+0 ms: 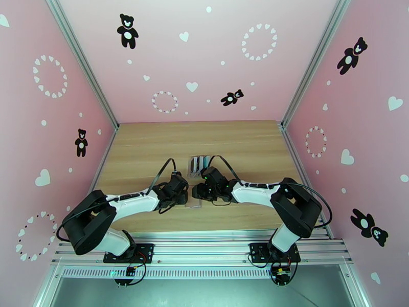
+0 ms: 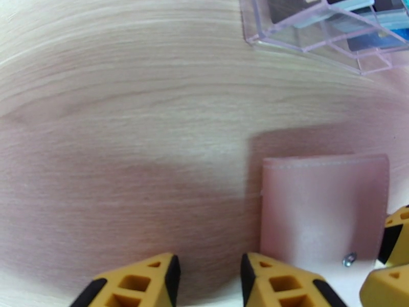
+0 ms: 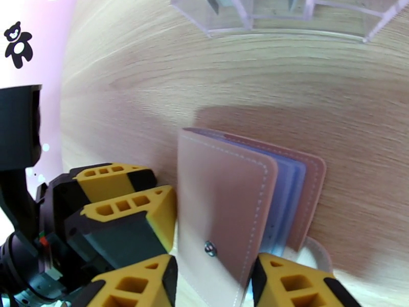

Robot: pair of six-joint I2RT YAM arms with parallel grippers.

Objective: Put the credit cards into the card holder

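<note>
The table (image 2: pixel 128 98) is pale wood with fine straight grain, smooth and softly matt. In the upper right of the left wrist view sits a stand (image 2: pixel 327 31) of clear glossy plastic with bright edges, holding smooth light blue and grey plastic credit cards (image 2: pixel 393 19). In the right wrist view, the card holder (image 3: pixel 225 200) is tan-pink, leather-like and matt, stitched along its edges, with a small shiny metal snap stud (image 3: pixel 210 247) and clear, bluish plastic sleeves (image 3: pixel 286 200). The left gripper (image 2: pixel 209 276) has fingers (image 2: pixel 135 285) of matt yellow and black plastic.
</note>
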